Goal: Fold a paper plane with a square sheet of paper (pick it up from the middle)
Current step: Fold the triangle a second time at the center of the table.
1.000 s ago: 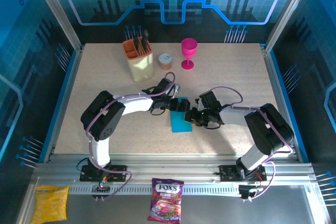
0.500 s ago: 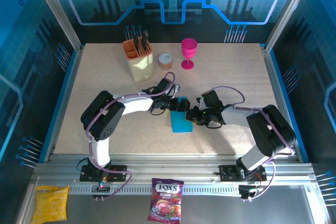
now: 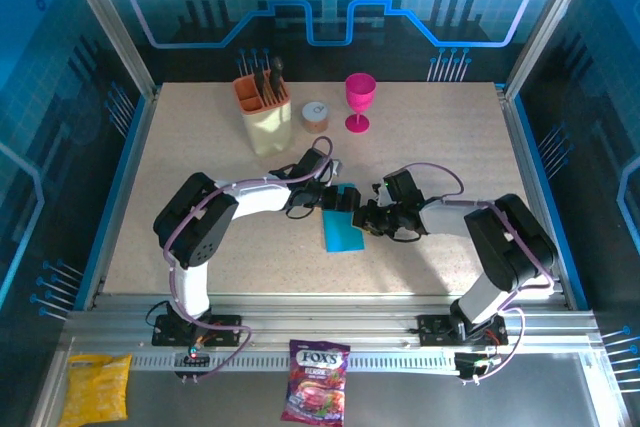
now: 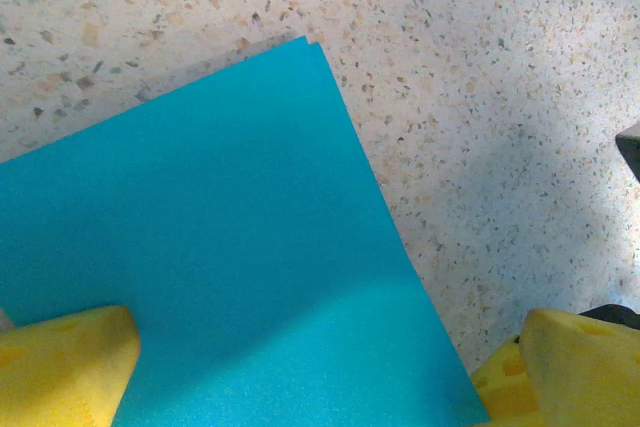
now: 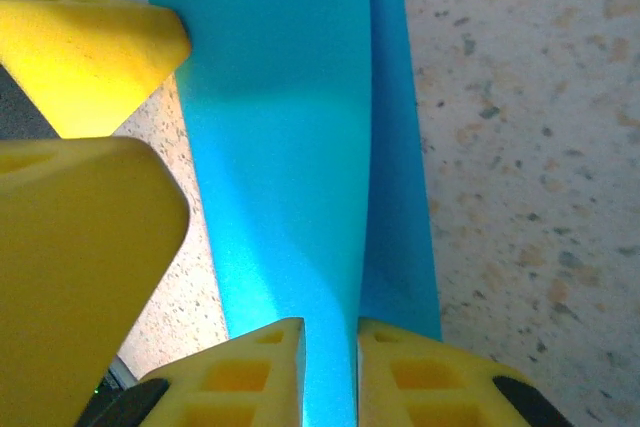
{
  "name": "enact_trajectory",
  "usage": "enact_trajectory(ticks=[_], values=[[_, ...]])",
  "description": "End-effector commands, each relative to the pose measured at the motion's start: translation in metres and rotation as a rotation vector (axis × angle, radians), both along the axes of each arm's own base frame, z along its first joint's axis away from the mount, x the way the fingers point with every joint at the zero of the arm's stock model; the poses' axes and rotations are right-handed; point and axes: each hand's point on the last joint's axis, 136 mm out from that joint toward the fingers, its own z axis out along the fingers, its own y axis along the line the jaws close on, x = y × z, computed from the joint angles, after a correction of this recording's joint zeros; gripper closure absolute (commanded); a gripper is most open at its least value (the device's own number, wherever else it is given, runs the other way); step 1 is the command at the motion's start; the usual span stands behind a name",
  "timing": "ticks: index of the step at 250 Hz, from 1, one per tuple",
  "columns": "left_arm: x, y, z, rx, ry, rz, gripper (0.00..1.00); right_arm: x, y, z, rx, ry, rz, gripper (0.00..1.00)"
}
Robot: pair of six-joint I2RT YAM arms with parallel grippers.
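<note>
We see the square sheet of paper [image 3: 343, 234] lying doubled on the worktop [image 3: 200, 147] between our two arms, with its long axis running from the near side to the far side. Our right fingers [image 5: 250, 377] are closing on a raised ply along the sheet's right-hand edge, so the paper runs straight ahead from that grip. Our left fingers [image 4: 60, 367] stand spread wide at the far end, one over the sheet and the other over bare worktop, grasping nothing. We judge the coming crease turns on the left arm moving to the sheet beside the right gripper.
</note>
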Motion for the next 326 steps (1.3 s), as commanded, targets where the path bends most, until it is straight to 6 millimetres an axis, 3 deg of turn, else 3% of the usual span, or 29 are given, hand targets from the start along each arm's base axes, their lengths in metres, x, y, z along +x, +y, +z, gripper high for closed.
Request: enact_trajectory(ticks=[1, 27, 73, 119, 176, 204, 253, 326], values=[[-0.031, 0.001, -0.019, 0.036, 0.116, -0.064, 0.00, 0.032, 0.006, 0.022, 0.064, -0.101, -0.036, 0.87], [-0.027, 0.003, -0.011, 0.034, 0.099, -0.056, 0.00, 0.031, 0.005, 0.022, 0.061, -0.099, -0.040, 0.92], [-0.010, 0.024, 0.032, -0.006, 0.011, 0.018, 0.00, 0.027, -0.001, 0.019, 0.036, -0.085, -0.054, 0.97], [-0.033, 0.034, 0.057, 0.019, -0.057, -0.028, 0.00, 0.025, -0.003, 0.017, 0.025, -0.066, -0.071, 0.98], [-0.088, 0.018, 0.045, 0.173, -0.155, -0.167, 0.11, 0.018, -0.008, 0.017, -0.015, -0.049, -0.086, 0.98], [-0.101, 0.018, 0.035, 0.244, -0.251, -0.164, 0.15, 0.014, -0.009, 0.017, -0.030, -0.042, -0.087, 0.98], [-0.109, -0.001, 0.041, 0.278, -0.408, -0.184, 0.15, 0.009, -0.009, 0.014, -0.046, -0.026, -0.084, 0.97], [-0.107, -0.035, 0.034, 0.277, -0.461, -0.250, 0.14, 0.007, -0.005, 0.012, -0.049, -0.015, -0.072, 0.97]])
